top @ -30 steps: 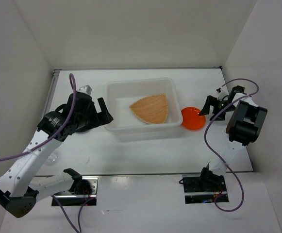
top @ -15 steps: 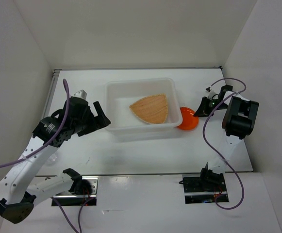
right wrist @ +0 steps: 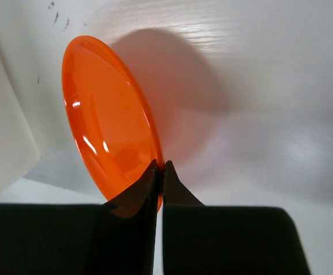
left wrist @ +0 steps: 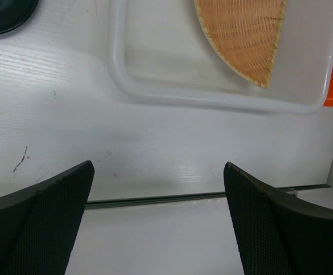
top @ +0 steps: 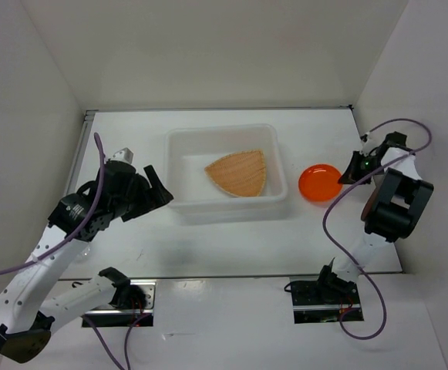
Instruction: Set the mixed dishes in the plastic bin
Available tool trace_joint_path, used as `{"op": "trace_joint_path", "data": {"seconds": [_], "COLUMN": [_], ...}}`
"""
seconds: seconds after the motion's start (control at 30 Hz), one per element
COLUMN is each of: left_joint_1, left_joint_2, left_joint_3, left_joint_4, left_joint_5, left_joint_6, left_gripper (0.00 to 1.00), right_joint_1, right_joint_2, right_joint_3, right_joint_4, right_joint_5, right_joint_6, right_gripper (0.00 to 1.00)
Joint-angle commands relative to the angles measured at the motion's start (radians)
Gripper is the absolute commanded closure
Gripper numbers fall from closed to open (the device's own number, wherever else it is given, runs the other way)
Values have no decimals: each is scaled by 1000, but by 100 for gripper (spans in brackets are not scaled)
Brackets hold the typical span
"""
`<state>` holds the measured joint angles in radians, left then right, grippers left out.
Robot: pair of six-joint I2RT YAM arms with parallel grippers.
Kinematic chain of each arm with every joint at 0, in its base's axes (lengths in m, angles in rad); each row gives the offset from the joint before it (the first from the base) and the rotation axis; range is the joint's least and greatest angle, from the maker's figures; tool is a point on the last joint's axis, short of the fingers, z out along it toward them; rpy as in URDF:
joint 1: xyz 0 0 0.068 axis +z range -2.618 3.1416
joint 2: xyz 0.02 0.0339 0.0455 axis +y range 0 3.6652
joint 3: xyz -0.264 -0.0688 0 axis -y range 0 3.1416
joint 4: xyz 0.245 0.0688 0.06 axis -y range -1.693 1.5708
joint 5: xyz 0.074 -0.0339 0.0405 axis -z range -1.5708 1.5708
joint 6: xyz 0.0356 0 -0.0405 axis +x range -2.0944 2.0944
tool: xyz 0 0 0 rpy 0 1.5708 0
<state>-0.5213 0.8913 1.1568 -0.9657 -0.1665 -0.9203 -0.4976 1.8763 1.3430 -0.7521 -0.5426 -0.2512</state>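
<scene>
Right hand (right wrist: 159,166) pinches the near rim of the orange plate (right wrist: 106,117), fingers (right wrist: 133,200) closed with only the rim between them. Plate is roughly level, casting a grey shadow on the white bench (right wrist: 269,86).

A white wood-grain table (top: 231,245) sits boxed in by plain white walls (top: 208,54). A small dark scuff (left wrist: 20,160) marks its surface. A grey metal strip (top: 79,158) runs along its left edge.
</scene>
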Motion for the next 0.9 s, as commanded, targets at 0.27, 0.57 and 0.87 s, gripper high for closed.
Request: {"op": "trace_joint_path", "data": {"seconds": [0.27, 0.57, 0.87], "left_joint_1": [6, 6, 6], "left_joint_2": [-11, -20, -116], "left_joint_3": [-17, -6, 3], "left_joint_4": [39, -28, -168], "left_joint_5": [-28, -74, -102], "left_joint_6": [15, -21, -153], "left_gripper": [0, 0, 0], "right_joint_1": [0, 540, 610], "right_joint_2": [-257, -165, 151], "right_joint_3": [381, 515, 649], "right_joint_4": [-182, -159, -190], "right_joint_5": [-310, -118, -36], "right_joint_6": [-19, -42, -121], "right_gripper": [100, 100, 100]}}
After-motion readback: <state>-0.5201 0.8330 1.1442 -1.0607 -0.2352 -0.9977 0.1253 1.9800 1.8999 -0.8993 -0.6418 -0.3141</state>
